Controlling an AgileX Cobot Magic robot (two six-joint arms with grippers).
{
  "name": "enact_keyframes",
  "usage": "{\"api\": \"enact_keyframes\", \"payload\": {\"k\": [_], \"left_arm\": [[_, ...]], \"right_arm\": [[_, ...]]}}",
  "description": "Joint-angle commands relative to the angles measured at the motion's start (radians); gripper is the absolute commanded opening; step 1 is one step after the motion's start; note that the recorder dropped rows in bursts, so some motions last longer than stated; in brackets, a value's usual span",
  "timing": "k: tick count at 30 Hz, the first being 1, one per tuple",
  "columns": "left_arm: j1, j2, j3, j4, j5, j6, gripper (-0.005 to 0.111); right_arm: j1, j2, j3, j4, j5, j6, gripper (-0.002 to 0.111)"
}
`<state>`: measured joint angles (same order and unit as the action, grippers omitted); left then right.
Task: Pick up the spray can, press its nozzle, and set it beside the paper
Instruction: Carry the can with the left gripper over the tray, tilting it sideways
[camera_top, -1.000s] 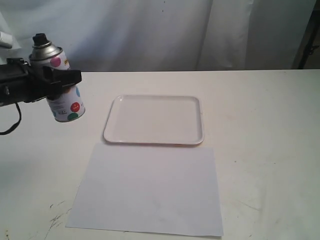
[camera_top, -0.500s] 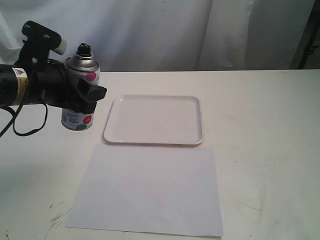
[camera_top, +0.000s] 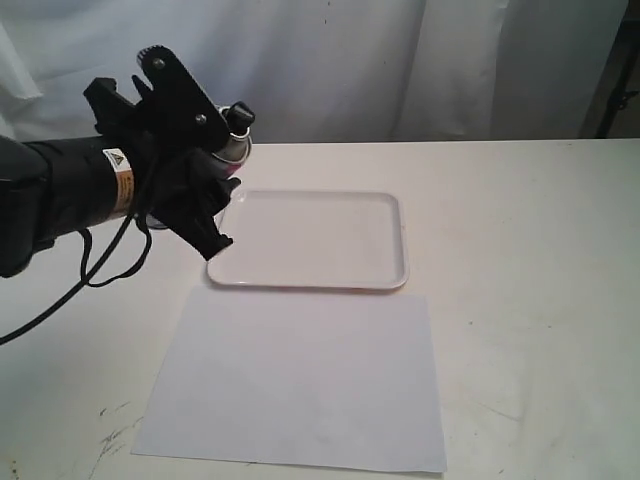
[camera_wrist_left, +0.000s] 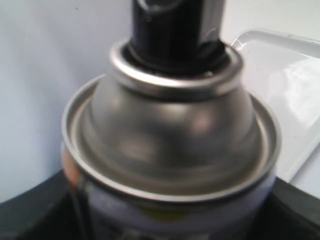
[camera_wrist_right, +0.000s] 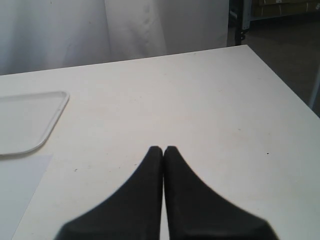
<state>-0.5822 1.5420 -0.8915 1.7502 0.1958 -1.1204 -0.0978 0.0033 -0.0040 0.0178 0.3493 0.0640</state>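
While my left claw (camera_top: 205, 172) grips the spray can (camera_wrist_left: 170, 150) at body width, the nozzle (camera_wrist_left: 175, 25) clear above its jaws, I'd hold it upright and press squarely down, the paper (camera_top: 300, 375) lying below, off to one side.

Soft, even light fills the exterior view. The table (camera_top: 520, 230) looks bright and slightly washed out, the tray (camera_top: 310, 240) throws only a thin shadow toward 6 o'clock, and the corner at 2 o'clock falls dark. Up close, the spray can (camera_wrist_left: 170, 145) is blurred, with dull highlights on its silver shoulder, and the nozzle (camera_wrist_left: 175, 25) smears. The right gripper (camera_wrist_right: 163, 150) looks soft-edged.
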Motion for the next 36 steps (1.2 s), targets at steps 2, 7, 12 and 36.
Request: {"api": "enact_keyframes", "payload": {"k": [2, 7, 12, 36], "left_arm": [[-0.072, 0.029, -0.016, -0.138, 0.227, 0.170, 0.000], [-0.080, 0.090, -0.016, -0.353, 0.291, 0.337, 0.000], [-0.080, 0.125, -0.016, -0.424, 0.387, 0.369, 0.000], [-0.220, 0.125, -0.016, -0.564, 0.389, 0.502, 0.000]], "right_arm": [[-0.005, -0.003, 0.004, 0.002, -0.003, -0.003, 0.000], [-0.005, -0.003, 0.004, 0.002, -0.003, -0.003, 0.000], [-0.005, -0.003, 0.004, 0.002, -0.003, -0.003, 0.000], [-0.005, -0.003, 0.004, -0.011, -0.005, -0.004, 0.000]]}}
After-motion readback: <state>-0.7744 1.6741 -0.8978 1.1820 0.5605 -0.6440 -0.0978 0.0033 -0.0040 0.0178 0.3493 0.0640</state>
